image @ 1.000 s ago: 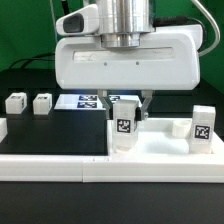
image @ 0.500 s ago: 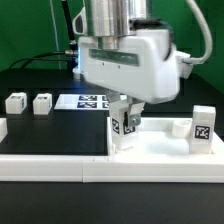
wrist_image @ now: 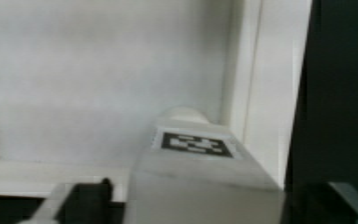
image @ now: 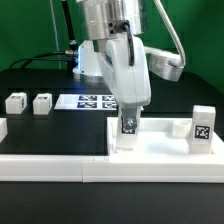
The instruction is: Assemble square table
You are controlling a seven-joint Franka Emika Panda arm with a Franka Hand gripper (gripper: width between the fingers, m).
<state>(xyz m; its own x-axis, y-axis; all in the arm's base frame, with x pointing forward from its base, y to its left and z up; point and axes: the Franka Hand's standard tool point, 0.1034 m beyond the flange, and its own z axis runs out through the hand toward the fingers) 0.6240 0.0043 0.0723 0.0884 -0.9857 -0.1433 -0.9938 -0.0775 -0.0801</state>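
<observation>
The square table slab (image: 160,145) lies white and flat at the exterior view's right, and its rimmed face shows in the wrist view (wrist_image: 87,90). My gripper (image: 128,116) is opening around a white tagged leg block (image: 128,127), which stands upright at the slab's near left corner. In the wrist view the leg (wrist_image: 197,150) sits between my dark fingers (wrist_image: 87,202). A second leg block (image: 202,125) stands on the slab's right side. Two more leg blocks (image: 15,101) (image: 42,102) sit on the black table at the left.
The marker board (image: 92,100) lies flat behind the slab. A long low white border wall (image: 60,168) runs along the front of the table. The arm's body hangs over the middle of the scene.
My gripper has turned about its vertical axis with the leg block in it, from broadside to edge-on. The leg has stayed over the slab's corner.
</observation>
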